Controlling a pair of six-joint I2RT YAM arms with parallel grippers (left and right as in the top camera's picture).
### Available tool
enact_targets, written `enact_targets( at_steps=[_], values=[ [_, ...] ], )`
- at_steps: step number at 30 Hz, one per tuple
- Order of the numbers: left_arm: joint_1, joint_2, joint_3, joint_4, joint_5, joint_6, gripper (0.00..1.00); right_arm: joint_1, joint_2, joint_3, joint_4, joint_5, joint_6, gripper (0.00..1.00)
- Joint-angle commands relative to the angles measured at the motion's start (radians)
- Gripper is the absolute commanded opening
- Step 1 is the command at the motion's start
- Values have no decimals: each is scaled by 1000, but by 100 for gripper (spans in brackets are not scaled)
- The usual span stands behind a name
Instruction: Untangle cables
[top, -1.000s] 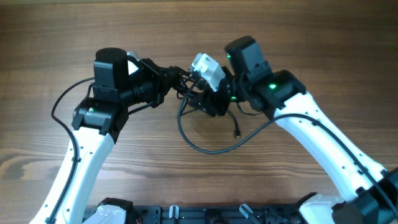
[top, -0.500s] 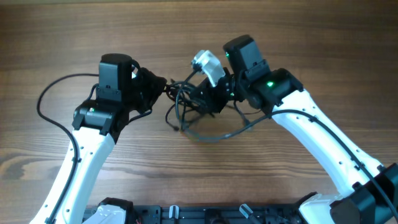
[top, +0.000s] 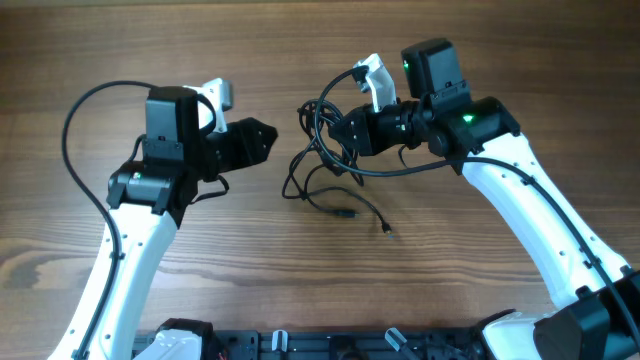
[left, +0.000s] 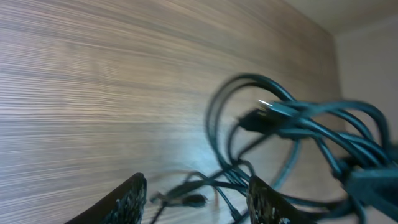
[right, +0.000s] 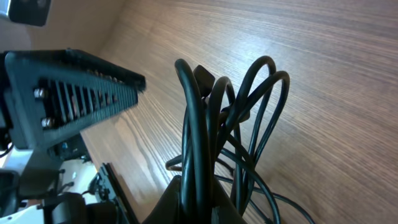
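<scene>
The cables (top: 318, 150) are a bunch of thin black loops, lifted over the middle of the table. My right gripper (top: 347, 130) is shut on them. In the right wrist view the strands (right: 200, 118) stand upright out of the closed gripper (right: 200, 208). Two loose ends trail onto the wood, with one plug (top: 346, 213) below the bunch and another (top: 386, 229) further right. My left gripper (top: 264, 138) is open and holds nothing, a short way left of the bunch. Its wrist view shows the loops (left: 298, 121) ahead of its open gripper (left: 199, 200), and a plug (left: 189, 200) on the wood.
The thicker black arm wire (top: 80, 110) arcs out to the left of the left arm. A black rail (top: 300, 345) runs along the table's near edge. The left gripper's ribbed finger (right: 74, 93) shows at the left of the right wrist view.
The left gripper has opened, let go of the cables and drawn back to the left. The right gripper has shut on the bunch and carried it up and to the right.
</scene>
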Motion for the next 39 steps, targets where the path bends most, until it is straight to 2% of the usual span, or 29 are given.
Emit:
enact_targets(
  at_steps=[1, 2, 3, 4, 6, 8, 10, 12, 14, 17, 21, 25, 30, 39],
  values=[
    [-17, 55, 6, 9, 123, 2, 53, -2, -32, 7, 4, -39, 54, 20],
    [-22, 74, 6, 12, 127, -27, 52, 0, -32, 7, 4, -39, 58, 33],
    [-25, 100, 6, 21, 145, -36, 49, 0, -32, 7, 3, -38, 58, 40],
    [-30, 128, 6, 34, 169, -36, 47, 0, -32, 7, 3, -28, 59, 42],
    [-37, 161, 6, 47, 188, -38, 45, 0, -32, 7, 2, -9, 68, 39],
    [-47, 187, 6, 53, 187, -51, 44, 0, -32, 3, 2, 26, 115, 26],
    [-58, 208, 6, 53, 186, -50, 44, 0, -30, 3, -6, 64, 120, 24],
    [-65, 220, 6, 53, 185, -50, 44, 0, -29, 3, -21, 141, 156, 28],
    [-77, 227, 5, 53, 168, -50, 44, -2, -29, 3, -32, 230, 187, 37],
    [-109, 235, 5, 53, 80, -50, 45, -9, -29, 3, -49, 376, 275, 46],
    [-160, 267, 5, 94, -20, -50, 51, -49, -29, 3, -47, 403, 293, 52],
    [-223, 357, 5, 214, -129, -50, 61, -103, -29, 3, -57, 403, 291, 57],
    [-283, 462, 5, 349, -117, -84, 70, -109, -29, 3, -72, 403, 244, 67],
    [-348, 505, 5, 450, -118, -80, 84, -109, -29, 3, -95, 433, 212, 73]
  ],
)
